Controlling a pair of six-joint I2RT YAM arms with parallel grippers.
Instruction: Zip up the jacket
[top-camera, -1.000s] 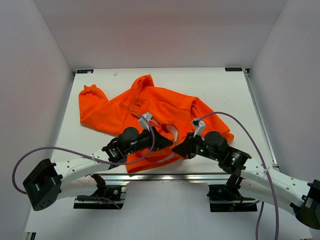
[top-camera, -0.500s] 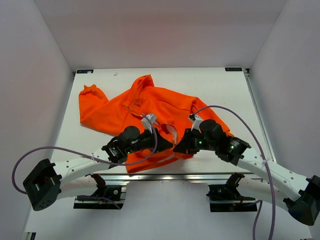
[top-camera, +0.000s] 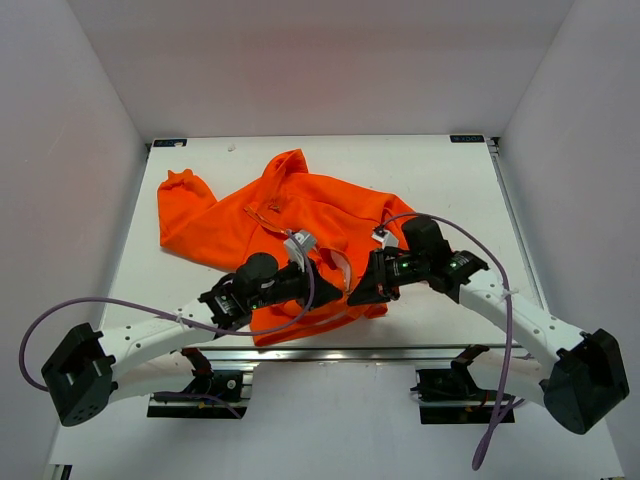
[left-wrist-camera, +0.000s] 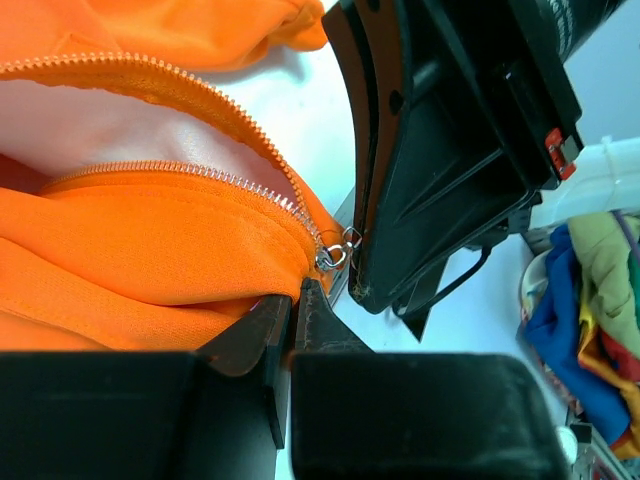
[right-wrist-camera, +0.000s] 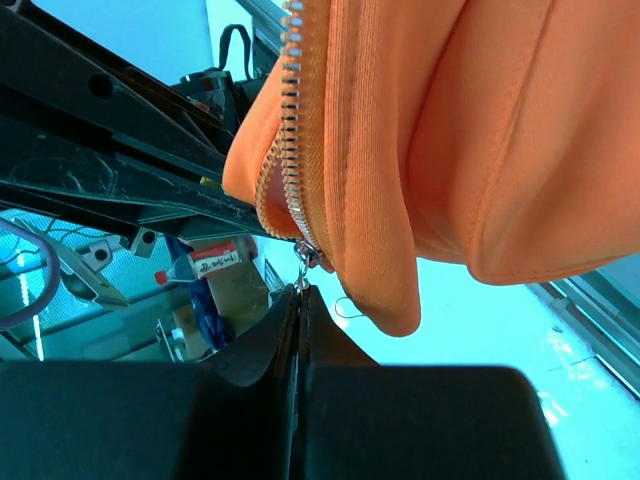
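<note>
The orange jacket (top-camera: 300, 210) lies crumpled on the white table, with its near hem lifted between the two grippers. My left gripper (top-camera: 335, 284) is shut on the orange hem fabric (left-wrist-camera: 150, 250) just beside the zipper's bottom end. The metal zipper slider (left-wrist-camera: 333, 256) sits low on the light zipper teeth (left-wrist-camera: 190, 172), which are parted above it over pale lining. My right gripper (top-camera: 353, 294) is shut on the slider's small metal pull (right-wrist-camera: 302, 272), right next to the left gripper. Its black body (left-wrist-camera: 450, 150) takes up the upper right part of the left wrist view.
The white table (top-camera: 450, 170) is walled on three sides. A metal rail (top-camera: 330, 352) runs along its near edge by the arm bases. One jacket sleeve (top-camera: 185, 195) spreads to the far left. Coloured cloths (left-wrist-camera: 590, 300) lie beyond the table.
The right arm has swung its forearm up and to the left, while its gripper stays at the hem. The left arm has hardly moved. Both grippers stay shut.
</note>
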